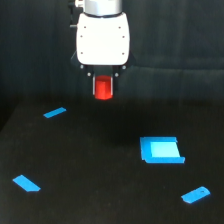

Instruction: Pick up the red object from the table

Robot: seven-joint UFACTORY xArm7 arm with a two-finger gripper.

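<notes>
The red object (103,88), a small bright red-orange block, hangs in the air between the two thin fingers of my gripper (103,89). The gripper is shut on it, under the white wrist housing (102,40) at the top centre of the exterior view. The block is held well above the black table (100,165), touching nothing else. Its lower edge sticks out a little below the fingertips.
Several flat blue pieces lie on the table: a thin sliver (54,113) at the view's left, a larger rectangular piece (160,150) at the right, one (26,183) at the near left, one (195,194) at the near right.
</notes>
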